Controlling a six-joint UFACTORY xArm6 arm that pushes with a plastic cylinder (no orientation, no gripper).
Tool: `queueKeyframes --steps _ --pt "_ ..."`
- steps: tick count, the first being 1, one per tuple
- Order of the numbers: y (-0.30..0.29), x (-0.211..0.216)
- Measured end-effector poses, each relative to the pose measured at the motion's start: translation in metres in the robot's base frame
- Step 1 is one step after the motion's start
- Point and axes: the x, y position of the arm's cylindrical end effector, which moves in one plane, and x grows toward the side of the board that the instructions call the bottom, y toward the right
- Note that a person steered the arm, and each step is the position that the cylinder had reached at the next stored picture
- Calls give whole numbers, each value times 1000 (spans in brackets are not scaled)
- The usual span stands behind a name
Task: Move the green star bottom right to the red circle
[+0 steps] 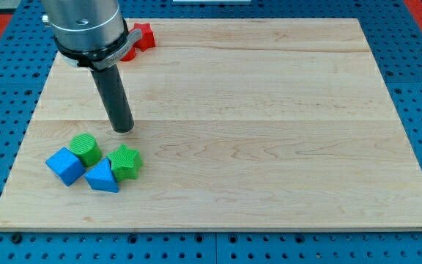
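Near the bottom left corner of the table [269, 110] sits the green star [127, 162], the rightmost piece of a tight little cluster. It looks like a small, hard, light block with a flat base, so I judge it will slide easily on the smooth wood and will not bend or break. Its points may make it spin if it is pushed off centre, so the contact should go on a flat flank, in line with its middle. No fingers exist on this arm and nothing is held; pushing is the only way.

Touching the star on its left is the blue triangle [102, 177], with the green cylinder [86, 148] just above that and the blue cube [65, 166] furthest left. A push that starts from the left would drag these along, so the star is best worked free from its own side first.

Just above the cluster, my tip [124, 130] rests on the table, apart from the star and slightly toward the top edge from it.

Far off at the top left corner, a red block [143, 35] peeks out beside the arm's housing; its shape is mostly hidden, so I cannot tell whether it is the circle.
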Motion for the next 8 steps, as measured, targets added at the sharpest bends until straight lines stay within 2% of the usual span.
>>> queueKeyframes --steps 3,4,5,6,7,8 --pt "-6 -8" --pt "-38 -23" --pt "-101 -36" --pt "-104 -7" --pt "-108 -8" --pt "-138 23"
